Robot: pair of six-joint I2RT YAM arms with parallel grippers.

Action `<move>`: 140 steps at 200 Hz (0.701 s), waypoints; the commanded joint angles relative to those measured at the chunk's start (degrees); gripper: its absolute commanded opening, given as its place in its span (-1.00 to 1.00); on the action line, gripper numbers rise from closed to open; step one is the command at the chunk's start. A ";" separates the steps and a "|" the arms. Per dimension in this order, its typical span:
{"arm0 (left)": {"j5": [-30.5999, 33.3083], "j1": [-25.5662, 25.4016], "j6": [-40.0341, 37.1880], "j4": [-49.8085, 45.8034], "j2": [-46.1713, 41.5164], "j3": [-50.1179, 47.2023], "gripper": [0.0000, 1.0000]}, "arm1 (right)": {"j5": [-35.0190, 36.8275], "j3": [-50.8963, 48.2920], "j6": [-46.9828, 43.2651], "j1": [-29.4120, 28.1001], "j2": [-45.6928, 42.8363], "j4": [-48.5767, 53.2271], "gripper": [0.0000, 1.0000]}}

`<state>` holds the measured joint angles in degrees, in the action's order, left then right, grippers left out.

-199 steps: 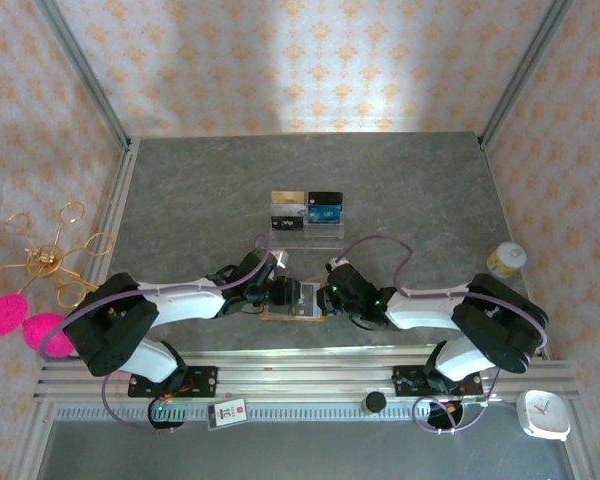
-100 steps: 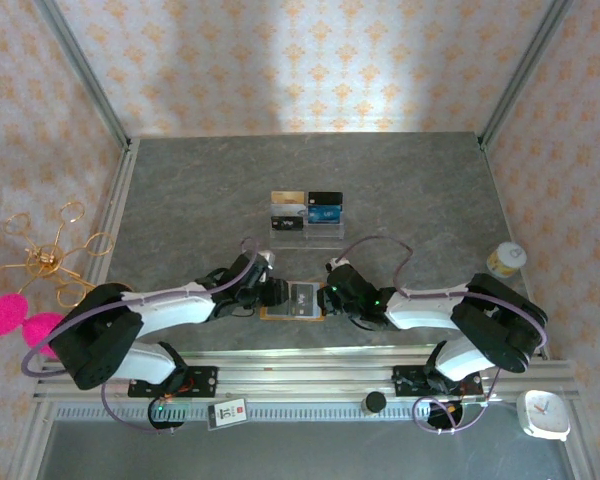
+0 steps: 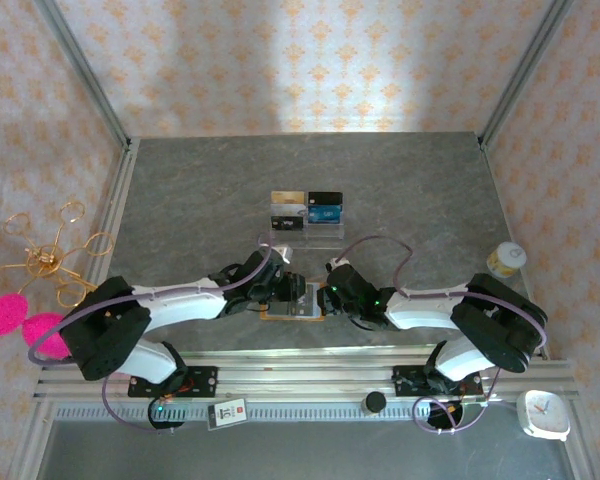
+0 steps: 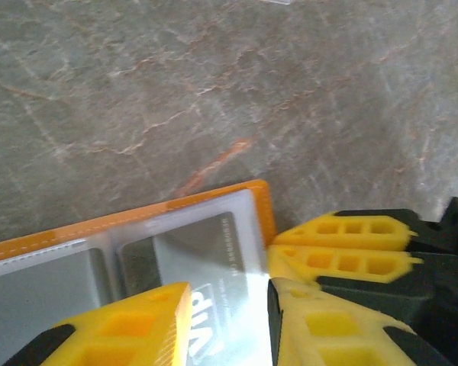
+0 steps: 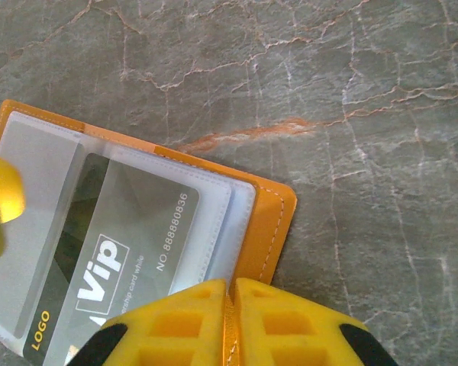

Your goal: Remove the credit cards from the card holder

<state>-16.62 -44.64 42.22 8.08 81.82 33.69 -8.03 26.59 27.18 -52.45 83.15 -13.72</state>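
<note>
The tan-orange card holder (image 3: 296,303) lies open on the grey table between my two grippers. A silver VIP credit card (image 5: 114,252) sits in its clear sleeve. My right gripper (image 5: 230,293) is shut on the orange cover edge of the card holder (image 5: 271,217). My left gripper (image 4: 227,320) hovers open over the same credit card (image 4: 206,263), one yellow fingertip on each side of its VIP print. The right gripper's fingers (image 4: 343,244) pinch the holder's side edge. In the top view the left gripper (image 3: 285,290) and the right gripper (image 3: 325,300) meet over the holder.
A clear acrylic stand (image 3: 308,232) holding several cards (image 3: 307,210) stands behind the holder. A small jar (image 3: 505,260) is at the right. A gold wire ornament (image 3: 50,255) and pink puffs (image 3: 10,315) sit outside the left rail, a white clock (image 3: 545,415) at the near right.
The left gripper pulled back to the left, then came forward to the right over the open holder, its jaws slightly narrower. The right gripper has stayed on the holder's edge.
</note>
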 commanded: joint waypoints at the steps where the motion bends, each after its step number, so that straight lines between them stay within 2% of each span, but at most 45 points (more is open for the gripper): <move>1: 2.58 -0.14 0.87 -1.28 0.43 -0.01 -0.33 | 2.09 -0.75 0.04 0.24 0.98 2.65 -0.76; 88: 3.26 -0.03 1.11 -3.32 2.38 -1.11 -0.28 | 0.58 -1.63 -0.11 0.28 3.82 0.35 -0.82; 116: 4.87 0.00 0.85 -4.85 -0.93 -1.05 -0.25 | 0.40 -1.86 0.04 0.24 3.79 -0.10 -0.82; 140: 5.79 0.03 0.32 -6.14 -3.81 -0.39 -0.21 | 0.95 -1.55 -1.20 0.24 0.17 0.53 -0.77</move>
<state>-13.58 -44.64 42.57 4.45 81.62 32.88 -7.99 26.48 27.11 -52.45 84.88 -17.28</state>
